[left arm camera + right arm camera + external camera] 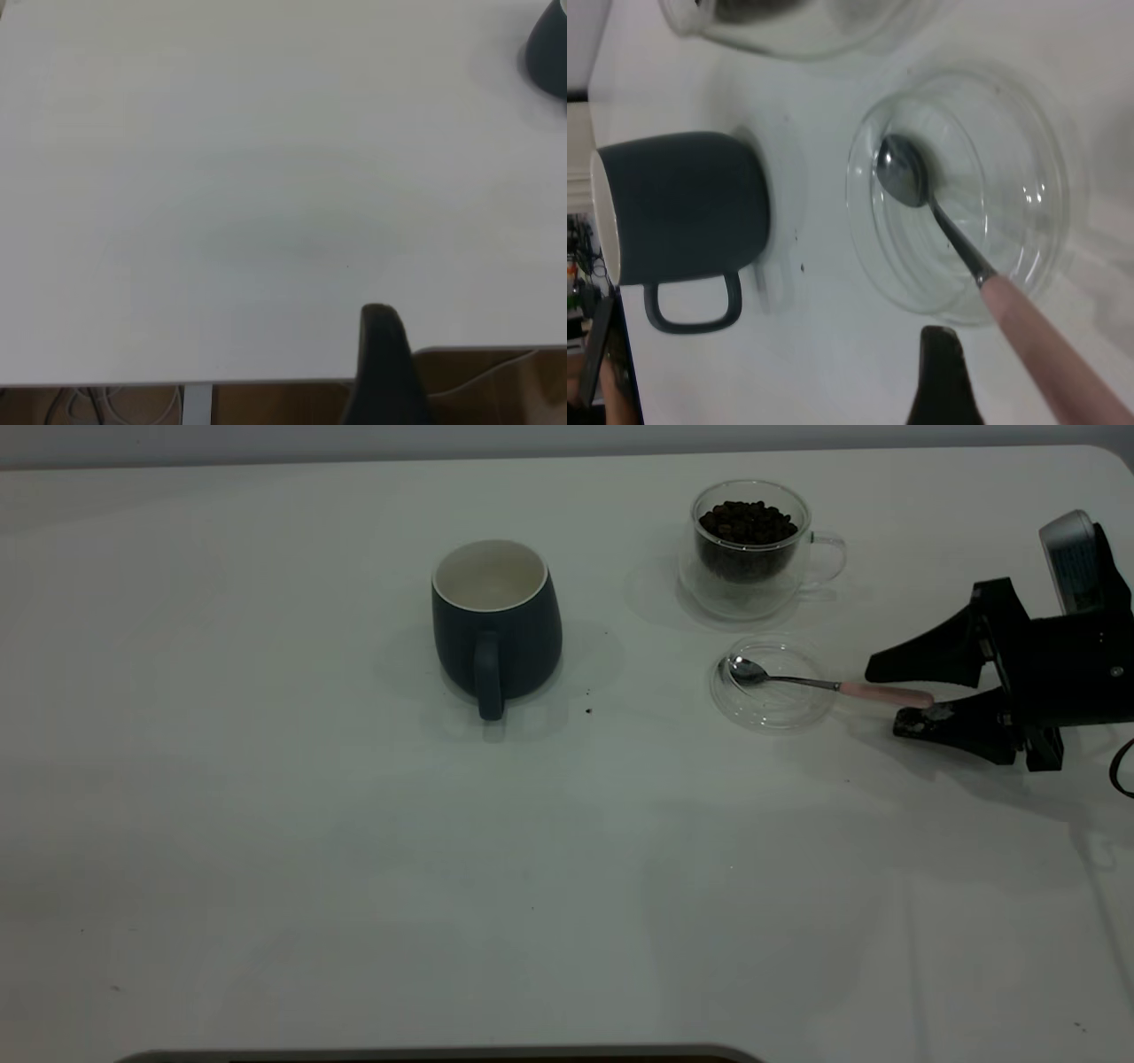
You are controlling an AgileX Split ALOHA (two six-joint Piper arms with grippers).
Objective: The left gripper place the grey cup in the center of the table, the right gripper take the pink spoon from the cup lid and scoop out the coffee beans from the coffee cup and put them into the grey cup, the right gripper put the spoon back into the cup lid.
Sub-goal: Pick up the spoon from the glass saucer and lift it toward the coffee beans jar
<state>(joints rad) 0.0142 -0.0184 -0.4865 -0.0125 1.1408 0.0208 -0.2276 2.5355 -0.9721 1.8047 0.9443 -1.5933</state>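
While one spoon (824, 685) rests, two cups (496, 624), one lid (772, 684)

Ext cam high, on arms' side, wrist cams close, both catch grey cup (496, 624).

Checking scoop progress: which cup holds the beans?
The clear glass cup, near the lid, is full of beans. The grey cup at the table's middle looks empty.

Matt stoneware, clear glass, polished metal

The grey cup (496, 622) looks matt outside and smooth pale within; the coffee cup (751, 545) and cup lid (773, 683) are clear glossy glass; the pink spoon (819, 684) has a shiny metal bowl; the table (354, 868) is smooth, matt white.
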